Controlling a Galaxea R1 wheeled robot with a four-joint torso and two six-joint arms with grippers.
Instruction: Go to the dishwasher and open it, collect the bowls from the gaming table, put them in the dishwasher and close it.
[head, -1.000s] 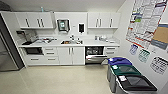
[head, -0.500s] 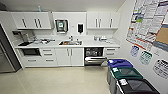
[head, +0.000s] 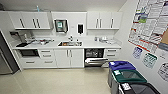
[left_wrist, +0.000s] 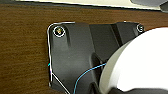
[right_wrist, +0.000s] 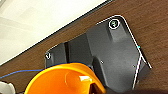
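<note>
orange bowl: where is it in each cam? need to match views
Head view: kitchen ahead, dishwasher open under the counter.
Left wrist view: a white rounded thing against brown wood grain.
Right wrist view: orange bowl close up to the camera, brown wood grain behind it.
Shared landmark: the brown wood grain, in both wrist views.

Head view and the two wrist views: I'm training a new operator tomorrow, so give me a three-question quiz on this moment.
1. True or false: the dishwasher door stands open.
2. What colour is the bowl seen in the right wrist view? A) black B) orange C) green
3. Fill in: the bin nearest the dishwasher has a ____ lid.

Key: 1 true: the door hangs down under the counter and the dark inside shows. 2 B. 3 blue.
</note>
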